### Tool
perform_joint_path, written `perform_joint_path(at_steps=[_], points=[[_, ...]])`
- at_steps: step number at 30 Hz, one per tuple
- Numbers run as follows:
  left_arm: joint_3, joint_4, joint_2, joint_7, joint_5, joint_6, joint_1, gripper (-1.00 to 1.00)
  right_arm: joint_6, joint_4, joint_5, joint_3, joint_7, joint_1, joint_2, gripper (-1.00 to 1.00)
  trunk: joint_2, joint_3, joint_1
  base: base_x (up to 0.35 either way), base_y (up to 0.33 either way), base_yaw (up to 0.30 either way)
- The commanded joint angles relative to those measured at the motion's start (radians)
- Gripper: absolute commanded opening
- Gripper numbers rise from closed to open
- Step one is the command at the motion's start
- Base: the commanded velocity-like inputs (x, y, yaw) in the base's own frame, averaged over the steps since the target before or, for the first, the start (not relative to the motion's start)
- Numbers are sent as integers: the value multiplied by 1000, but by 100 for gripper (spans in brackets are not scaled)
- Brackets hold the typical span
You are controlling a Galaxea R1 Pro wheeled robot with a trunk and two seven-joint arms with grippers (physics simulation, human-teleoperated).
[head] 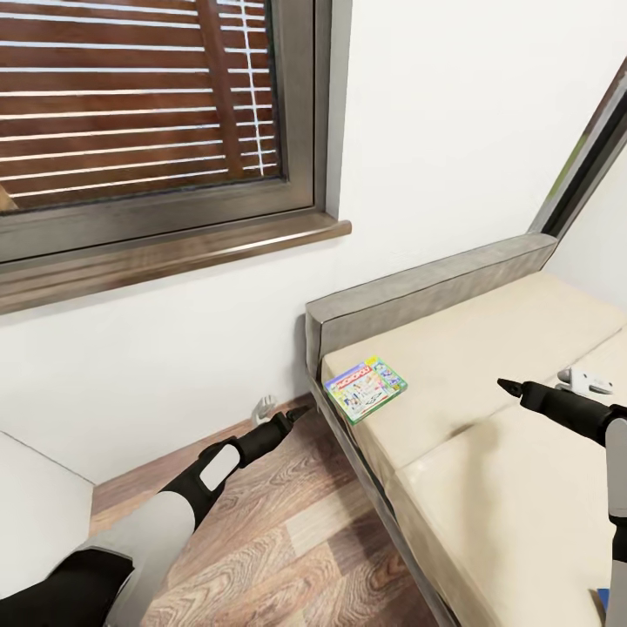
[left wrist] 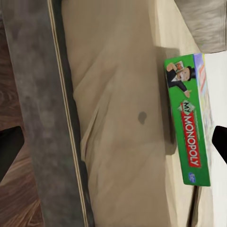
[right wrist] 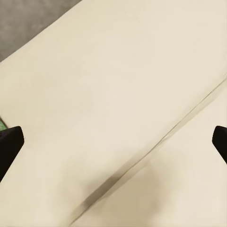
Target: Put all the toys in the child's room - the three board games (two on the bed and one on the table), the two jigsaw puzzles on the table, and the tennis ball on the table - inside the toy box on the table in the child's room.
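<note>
One board game [head: 366, 388] on the bed [head: 488, 488] reads "MONOPOLY" in the left wrist view.

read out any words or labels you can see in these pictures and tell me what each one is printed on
"MY MONOPOLY": on the green side edge of the board game lying on the bed, white letters on a red band, read in the left wrist view.
A red logo band on the same box's lid in the head view: too small to read.
A small blue mark at one end of the green edge: too blurred to read.
Nothing else carries text.
</note>
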Motion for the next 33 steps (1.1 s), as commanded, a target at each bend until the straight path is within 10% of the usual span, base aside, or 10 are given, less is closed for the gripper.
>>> perform_joint_path(at_steps=[1,33], points=[[-4,0,0,-1,9,6,-1,100,6,-1,-9,-1,-3,-1,0,100,0,-1,0,0,0,0],[-3,-1,-5,1,13,11,-65,100,6,-1,-9,0,-1,0,8,100,0,-2,0,0,0,0]])
